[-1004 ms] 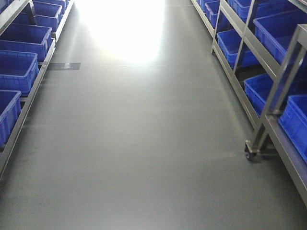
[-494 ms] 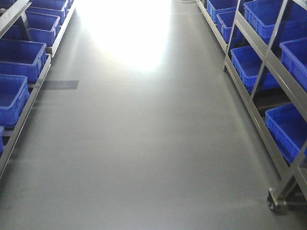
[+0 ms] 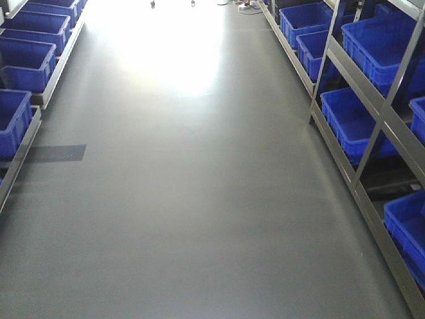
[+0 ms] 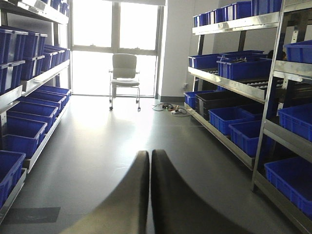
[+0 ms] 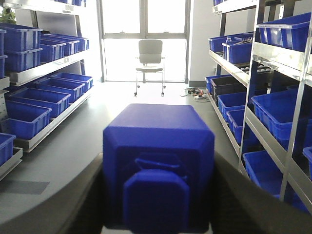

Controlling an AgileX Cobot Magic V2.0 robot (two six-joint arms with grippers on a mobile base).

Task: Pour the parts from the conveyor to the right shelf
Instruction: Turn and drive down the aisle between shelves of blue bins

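Blue block (image 5: 158, 146) within right hand (image 5: 158, 204)

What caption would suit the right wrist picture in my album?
The right gripper holds a blue block in an aisle between shelves of blue tubs, a chair at the far window.

The floor (image 3: 199, 212) runs between the left shelf (image 3: 23, 147) and the right shelf (image 3: 345, 171) — tubs (image 3: 302, 20) sit on both — a chair (image 4: 124, 68) stands at the far end

Front view tilted down at floor (image 3: 199, 219), wrist views level along aisle, sharing right shelf (image 3: 373, 226)
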